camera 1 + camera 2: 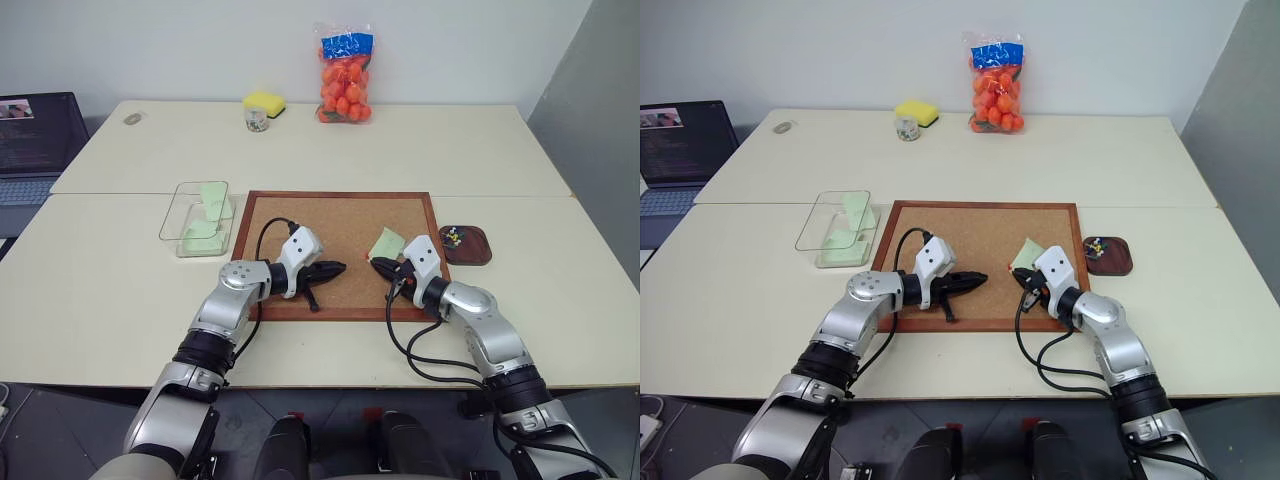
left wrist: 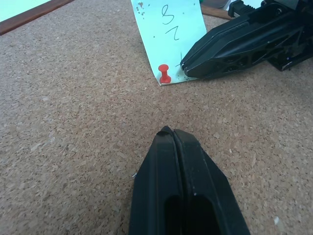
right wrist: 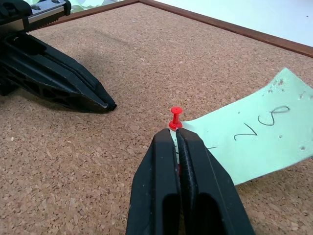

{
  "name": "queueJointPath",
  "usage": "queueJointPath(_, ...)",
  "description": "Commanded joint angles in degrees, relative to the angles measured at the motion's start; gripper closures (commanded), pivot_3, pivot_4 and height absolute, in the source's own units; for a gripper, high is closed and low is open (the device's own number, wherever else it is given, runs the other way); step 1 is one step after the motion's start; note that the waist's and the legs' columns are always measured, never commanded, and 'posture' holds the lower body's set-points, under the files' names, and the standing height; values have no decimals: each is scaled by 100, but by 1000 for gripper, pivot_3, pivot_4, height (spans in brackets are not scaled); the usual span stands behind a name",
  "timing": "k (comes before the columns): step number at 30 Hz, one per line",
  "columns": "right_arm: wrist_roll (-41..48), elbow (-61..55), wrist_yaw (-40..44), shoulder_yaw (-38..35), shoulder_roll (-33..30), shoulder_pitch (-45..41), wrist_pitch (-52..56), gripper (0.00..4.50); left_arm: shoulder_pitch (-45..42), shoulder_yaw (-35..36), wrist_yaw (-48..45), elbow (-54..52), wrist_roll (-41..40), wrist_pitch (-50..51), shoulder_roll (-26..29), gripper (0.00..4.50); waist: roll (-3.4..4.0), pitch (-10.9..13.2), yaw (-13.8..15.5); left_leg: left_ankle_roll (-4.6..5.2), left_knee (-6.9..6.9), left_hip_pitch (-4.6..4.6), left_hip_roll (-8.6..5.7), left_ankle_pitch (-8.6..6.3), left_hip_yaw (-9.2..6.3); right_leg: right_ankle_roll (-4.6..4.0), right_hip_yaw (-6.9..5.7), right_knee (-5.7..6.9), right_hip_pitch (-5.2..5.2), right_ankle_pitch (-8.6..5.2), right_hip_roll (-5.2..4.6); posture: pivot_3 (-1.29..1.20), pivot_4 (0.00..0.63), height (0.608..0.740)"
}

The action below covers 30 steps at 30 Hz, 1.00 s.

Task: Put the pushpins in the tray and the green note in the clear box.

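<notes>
Two pale cream tables point(image 1: 120, 290) stood pushed together, a seam running across between them, against a plain white wall. A wood-framed cork board point(image 1: 320, 225) lay at the near centre. At the far edge sat a bag of orange fruit point(image 1: 345, 85), a yellow sponge point(image 1: 264, 101) behind a small jar, and a laptop point(image 1: 35, 140) off to the left.

The green note point(image 3: 259, 134) lay on the cork near the board's right side, handwriting on it, one corner pinned by a red pushpin point(image 3: 174, 117). The right gripper point(image 3: 176, 137) had its fingers pressed together at the next corner, a little apart from that pin, with another bit of red between them; whether they actually pinched pin or paper could not be told. The left gripper point(image 2: 171, 134) was closed on nothing, low over bare cork, well apart from the note and pointing toward it.

The clear box point(image 1: 178, 225) sat just left of the board, with green notes already inside. The tray point(image 1: 475, 255) sat just right of the board, a few pushpins point(image 1: 454, 236) of mixed colours in it.
</notes>
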Motion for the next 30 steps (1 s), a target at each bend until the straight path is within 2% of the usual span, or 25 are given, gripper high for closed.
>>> queueJointPath(1, 216, -440, -24, -235, 45, 73, 10, 4438, 266, -201, -10, 142, 230, 259, 58, 4500, 0, 0, 0, 0, 0, 0, 0, 0, 0, 0, 0, 0, 0, 0, 0, 0, 150, 740)
queueJointPath(8, 901, -1404, -139, -703, 220, 155, 481, 4438, 360, -211, -51, 29, 225, 299, 113, 4500, 0, 1, 1, 0, -2, -11, 0, 0, 0, -1, 1, -2, -8, 0, -1, 0, 150, 740)
queueJointPath(16, 1104, -1632, -504, -1033, 291, 35, 707, 4438, 255, -234, -69, 116, 236, 312, 78, 4500, 0, 1, -3, 0, -3, -5, 1, 0, 1, -1, 0, -2, -4, -1, 0, 0, 150, 740)
queueJointPath(24, 411, -751, -2178, -1981, 99, -203, 647, 4438, 263, -229, -79, 124, 233, 300, 81, 4500, -1, 0, 0, 0, -3, -5, -1, 0, 2, -1, 1, -2, -4, -1, -2, 0, 150, 740)
queueJointPath(30, 375, -359, -2618, -2258, -5, -328, 976, 4438, 281, -233, -65, 124, 241, 280, 79, 4500, 1, 0, -6, 0, -6, -3, -1, 0, 5, -2, 6, 0, -6, -1, -2, 0, 150, 740)
